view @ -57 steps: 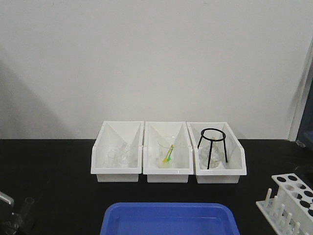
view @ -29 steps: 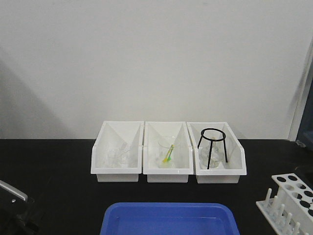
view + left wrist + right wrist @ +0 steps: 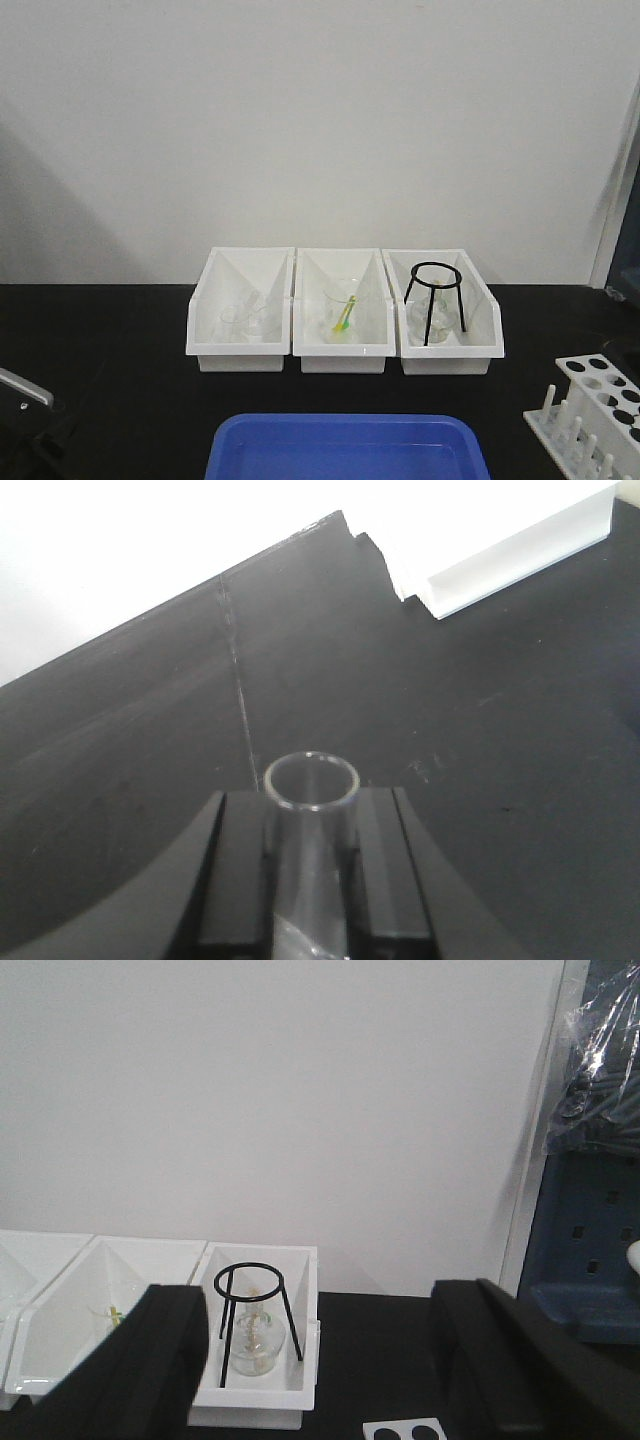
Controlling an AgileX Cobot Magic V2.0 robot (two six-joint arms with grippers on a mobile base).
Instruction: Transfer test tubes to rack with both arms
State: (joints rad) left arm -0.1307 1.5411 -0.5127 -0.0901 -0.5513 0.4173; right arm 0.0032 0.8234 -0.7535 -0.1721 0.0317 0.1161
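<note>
In the left wrist view my left gripper (image 3: 312, 815) is shut on a clear glass test tube (image 3: 311, 825). The tube's open round rim stands just past the fingertips, above the black tabletop. Only a grey and black part of the left arm (image 3: 22, 392) shows at the bottom left of the front view, and the tube's rim shows faintly there. The white rack (image 3: 597, 412) stands at the bottom right, and one corner of the rack (image 3: 404, 1429) shows under my right gripper (image 3: 318, 1305). The right gripper is open and holds nothing.
Three white open-front bins (image 3: 345, 352) line the back of the black table; they hold glassware, a yellow-green item and a black tripod stand (image 3: 433, 298). A blue tray (image 3: 345, 445) sits at the front centre. A wall runs behind.
The left arm has shifted at the bottom left of the front view. The tube's rim, seen there a second ago, still shows faintly in that view.
</note>
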